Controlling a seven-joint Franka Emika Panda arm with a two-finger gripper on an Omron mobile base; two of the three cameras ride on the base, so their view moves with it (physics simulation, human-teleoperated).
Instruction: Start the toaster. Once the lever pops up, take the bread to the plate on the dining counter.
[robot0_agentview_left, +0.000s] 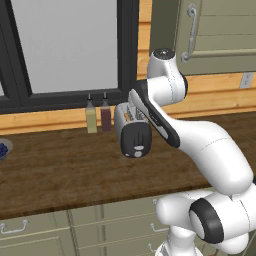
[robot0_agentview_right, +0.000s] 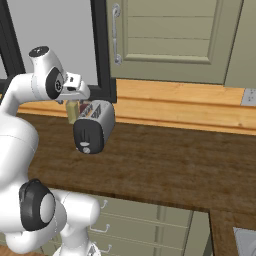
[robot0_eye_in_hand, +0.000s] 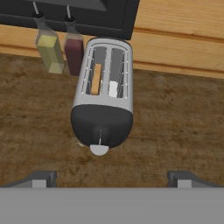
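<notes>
The silver-grey toaster (robot0_eye_in_hand: 103, 103) stands on the dark wood worktop (robot0_eye_in_hand: 175, 127), its black end face and pale dial (robot0_eye_in_hand: 99, 150) towards me. The lever (robot0_eye_in_hand: 99, 132) is a small pale grey tab on that face, just above the dial. A tan slice of bread (robot0_eye_in_hand: 96, 78) sits in the left slot. My gripper (robot0_eye_in_hand: 111, 179) hovers above and in front of the toaster, open, with nothing between its fingertips (robot0_eye_in_hand: 41, 178). From the base views the toaster (robot0_agentview_left: 134, 136) (robot0_agentview_right: 92, 130) lies under my bent arm. The plate and the dining counter are out of view.
Two slim bottles, one yellow (robot0_eye_in_hand: 49, 50) and one dark red (robot0_eye_in_hand: 73, 50), stand just left of the toaster against the window ledge. A blue-filled bowl (robot0_agentview_left: 3, 149) sits at the worktop's far left. Green drawer cabinets (robot0_agentview_left: 35, 232) run below, and a wall cupboard (robot0_agentview_right: 170, 40) hangs above.
</notes>
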